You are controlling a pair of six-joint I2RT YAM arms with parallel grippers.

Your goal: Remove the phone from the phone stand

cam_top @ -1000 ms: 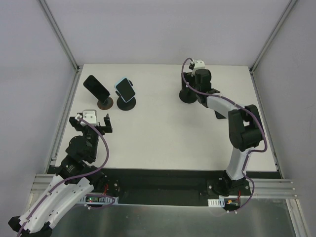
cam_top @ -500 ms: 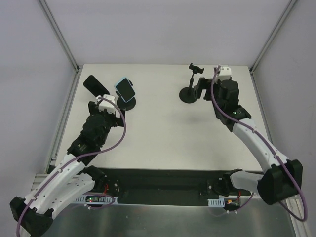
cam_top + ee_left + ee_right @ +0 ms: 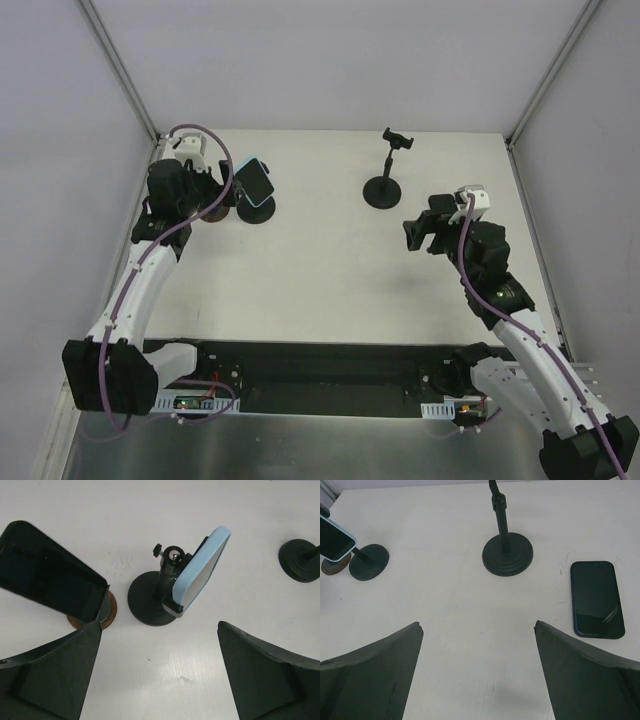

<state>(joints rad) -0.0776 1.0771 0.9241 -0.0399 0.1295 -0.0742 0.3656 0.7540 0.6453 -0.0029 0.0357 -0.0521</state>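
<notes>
On the white surface (image 3: pixel 330 270), the left claw (image 3: pixel 159 625) hangs wide open near a black stand (image 3: pixel 150 605) clamping a blue-cased phone (image 3: pixel 200 567) and a brown-based stand (image 3: pixel 111 611) propping a black phone (image 3: pixel 47 575). The right claw (image 3: pixel 478 625), also spread and empty, faces a bare stand (image 3: pixel 506 552) with a dark phone (image 3: pixel 596 599) flat beside it. The blue-cased phone is probably light, rigid and slick; pinch its long cased edges.

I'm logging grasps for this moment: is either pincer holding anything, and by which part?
Nothing is held: the left pincer and the right pincer both stand open and empty.
</notes>
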